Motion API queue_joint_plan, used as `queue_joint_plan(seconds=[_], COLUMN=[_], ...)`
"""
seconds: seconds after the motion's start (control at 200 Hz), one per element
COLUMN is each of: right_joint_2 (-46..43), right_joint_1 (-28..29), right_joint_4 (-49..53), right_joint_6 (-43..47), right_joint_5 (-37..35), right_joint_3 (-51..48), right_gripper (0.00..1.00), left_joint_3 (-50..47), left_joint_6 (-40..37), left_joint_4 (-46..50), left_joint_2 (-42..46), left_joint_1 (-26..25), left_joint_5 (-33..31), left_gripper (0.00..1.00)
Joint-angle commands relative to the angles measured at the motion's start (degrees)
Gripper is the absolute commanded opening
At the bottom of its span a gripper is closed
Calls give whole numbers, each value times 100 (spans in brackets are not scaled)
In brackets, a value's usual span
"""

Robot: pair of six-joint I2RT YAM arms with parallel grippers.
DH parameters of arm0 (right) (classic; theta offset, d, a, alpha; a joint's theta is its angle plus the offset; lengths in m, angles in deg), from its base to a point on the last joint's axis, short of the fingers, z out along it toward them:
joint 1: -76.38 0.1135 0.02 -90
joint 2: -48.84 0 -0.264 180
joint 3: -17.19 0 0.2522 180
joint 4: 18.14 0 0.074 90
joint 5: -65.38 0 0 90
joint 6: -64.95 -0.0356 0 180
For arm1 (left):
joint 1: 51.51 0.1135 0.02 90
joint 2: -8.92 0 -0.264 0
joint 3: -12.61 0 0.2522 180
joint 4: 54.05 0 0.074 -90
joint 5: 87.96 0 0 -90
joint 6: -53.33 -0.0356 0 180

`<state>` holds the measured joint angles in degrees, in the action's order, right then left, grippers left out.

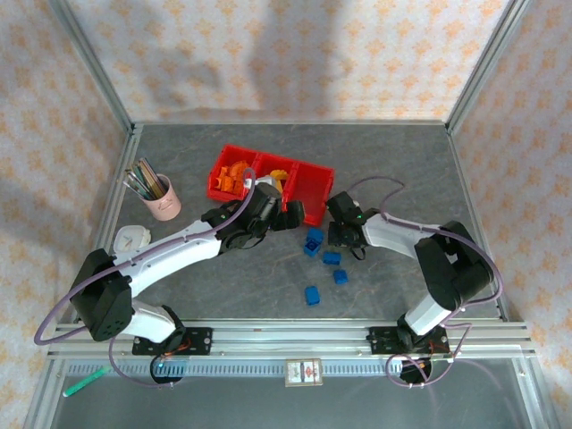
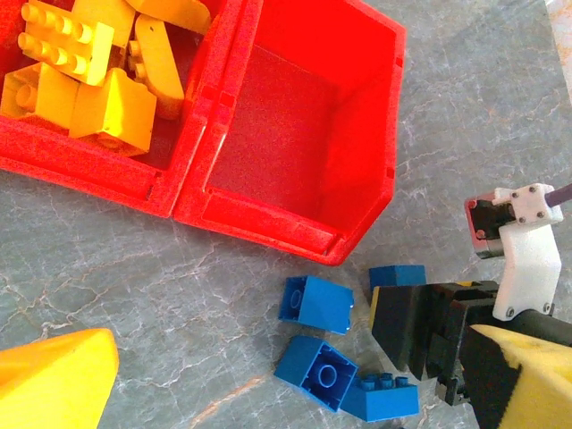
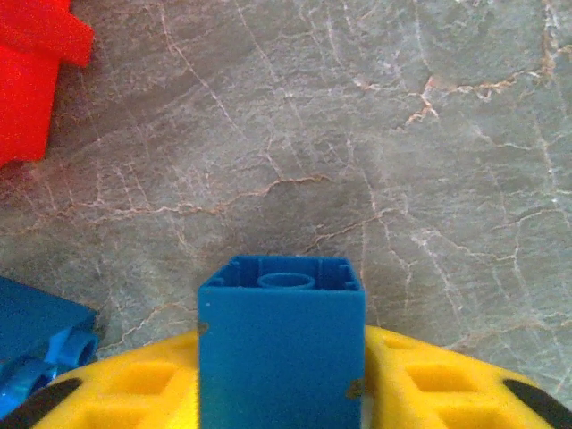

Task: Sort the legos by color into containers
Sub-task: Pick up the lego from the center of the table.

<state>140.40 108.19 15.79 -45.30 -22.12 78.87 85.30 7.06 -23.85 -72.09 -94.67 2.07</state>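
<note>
The red containers [image 1: 308, 192] stand at the back middle. Orange legos [image 1: 234, 174] lie in the left bin, yellow legos [image 2: 89, 71] in the middle one, and the right bin [image 2: 295, 125] holds nothing. Several blue legos [image 1: 312, 295] lie loose on the table in front. My left gripper [image 2: 295, 393] is open to the left of them [image 2: 317, 304], at the front of the middle bin. My right gripper [image 3: 281, 380] is shut on a blue brick [image 3: 281, 344], hollow side facing away, low over the table. In the left wrist view the right gripper [image 2: 429, 331] appears black, beside a blue brick [image 2: 398, 275].
A pink cup with pens [image 1: 161, 195] stands at the left, with a white round object [image 1: 132, 239] near it. A green marker [image 1: 85, 384] lies below the rail at the near left. One corner of the red tray [image 3: 31, 80] is close to my right gripper.
</note>
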Motion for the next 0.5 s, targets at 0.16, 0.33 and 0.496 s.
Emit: queue_joint_plan(seconds=[0.16, 0.33, 0.496], right_joint_2=[-370, -642, -528], right_joint_1=[-26, -26, -9], right_joint_4=[429, 893, 1000], right_joint_6=[221, 258, 241], right_joint_5=[-344, -335, -61], right_joint_3=[410, 894, 1501], right_gripper=[28, 27, 27], left_joint_3=[303, 403, 317], left_joint_6=[23, -52, -127], left_joint_4=[-3, 104, 87], left_joint_2=[-12, 132, 373], left_joint_1=[-35, 13, 202], left_joint_5=[-86, -251, -390], left_gripper=[99, 99, 99])
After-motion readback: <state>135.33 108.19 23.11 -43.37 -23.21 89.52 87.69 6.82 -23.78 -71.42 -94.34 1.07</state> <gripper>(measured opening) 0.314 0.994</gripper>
